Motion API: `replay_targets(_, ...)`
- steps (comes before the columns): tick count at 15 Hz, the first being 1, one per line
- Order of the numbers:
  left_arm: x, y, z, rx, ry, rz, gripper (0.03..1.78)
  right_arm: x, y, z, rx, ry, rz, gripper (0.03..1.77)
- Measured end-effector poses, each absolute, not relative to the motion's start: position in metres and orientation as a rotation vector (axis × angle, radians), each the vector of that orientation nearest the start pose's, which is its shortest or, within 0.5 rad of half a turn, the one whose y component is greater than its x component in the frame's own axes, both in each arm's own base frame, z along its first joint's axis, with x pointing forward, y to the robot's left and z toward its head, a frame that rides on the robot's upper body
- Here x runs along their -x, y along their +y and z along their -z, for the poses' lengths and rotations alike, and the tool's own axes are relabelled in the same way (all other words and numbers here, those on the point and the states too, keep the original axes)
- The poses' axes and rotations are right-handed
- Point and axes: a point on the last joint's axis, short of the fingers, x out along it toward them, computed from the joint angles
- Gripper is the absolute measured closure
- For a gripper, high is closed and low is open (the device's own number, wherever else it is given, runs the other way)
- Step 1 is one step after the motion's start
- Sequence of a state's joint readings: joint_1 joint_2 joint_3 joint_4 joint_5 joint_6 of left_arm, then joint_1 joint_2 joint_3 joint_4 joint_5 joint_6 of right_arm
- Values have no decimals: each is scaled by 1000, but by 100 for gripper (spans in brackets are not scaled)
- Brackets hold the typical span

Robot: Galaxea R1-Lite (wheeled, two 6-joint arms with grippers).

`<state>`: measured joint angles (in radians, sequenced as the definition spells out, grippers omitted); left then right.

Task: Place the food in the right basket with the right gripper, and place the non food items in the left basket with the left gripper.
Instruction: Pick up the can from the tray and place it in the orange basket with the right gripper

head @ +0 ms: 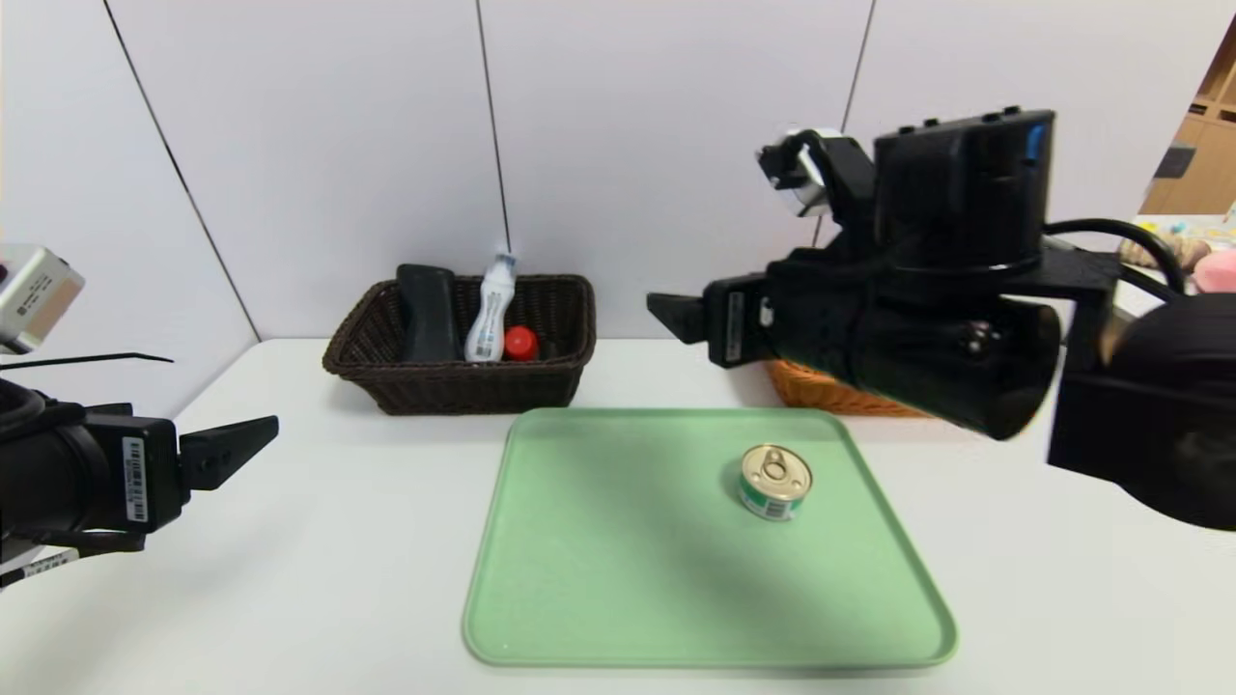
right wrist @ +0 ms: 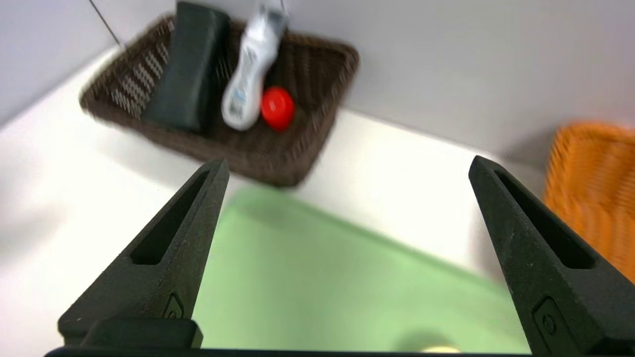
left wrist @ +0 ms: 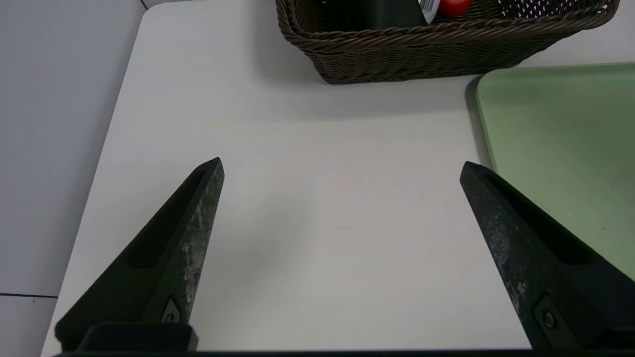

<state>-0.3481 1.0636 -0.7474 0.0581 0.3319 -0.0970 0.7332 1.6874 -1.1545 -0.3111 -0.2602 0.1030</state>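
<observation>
Over on the left, the left gripper (head: 253,439) hangs well above the bare white table (head: 319,541), its two black fingers spread wide with nothing between them. It looks parked, and its share seems done: the dark brown basket (head: 462,386) at the back already holds the long black case (head: 428,314), the white bottle (head: 489,311) leaning against the rim, and the small red lump (head: 520,343) beside it. That bottle stands tall and tilted, so any knock to the basket could tip it out.

In the middle lies the green tray (head: 618,579), and on its right half sits the tin can (head: 773,482), upright, pull-ring lid up, alone and untouched. It is not yet in a basket.

Above and behind it hovers the right gripper (head: 676,317), fingers wide apart and empty, pointing toward the left, well above the can. The orange basket (head: 821,391) is mostly hidden behind that bulky arm.

The risks I see from here: the can is squat and round, so fingers closing off-centre could squirt it sideways across the slick tray. Coming down too steeply might press the lid or shove the tray. And with the orange basket tucked under the arm, the arm could clip its flared rim or release the can short of it.
</observation>
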Motion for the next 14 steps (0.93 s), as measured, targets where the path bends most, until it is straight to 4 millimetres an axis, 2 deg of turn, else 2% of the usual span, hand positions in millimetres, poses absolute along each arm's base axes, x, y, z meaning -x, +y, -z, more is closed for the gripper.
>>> replay_targets(4, -132, -40, -242, -24, 353, -1, 12, -194, 164, -221, 53, 313, -438, 11)
replay_targets(7, -132, -40, -242, -24, 356, 0, 12, -165, 135, -202, 55, 340, -419, 11)
replay_targets(10, -132, -40, -242, -22, 355, -1, 12, -144, 116, -185, 42, 351, -411, 11)
replay_targets(14, -131, -40, -242, -20, 351, -1, 12, -132, 105, -170, 4, 292, -418, 11)
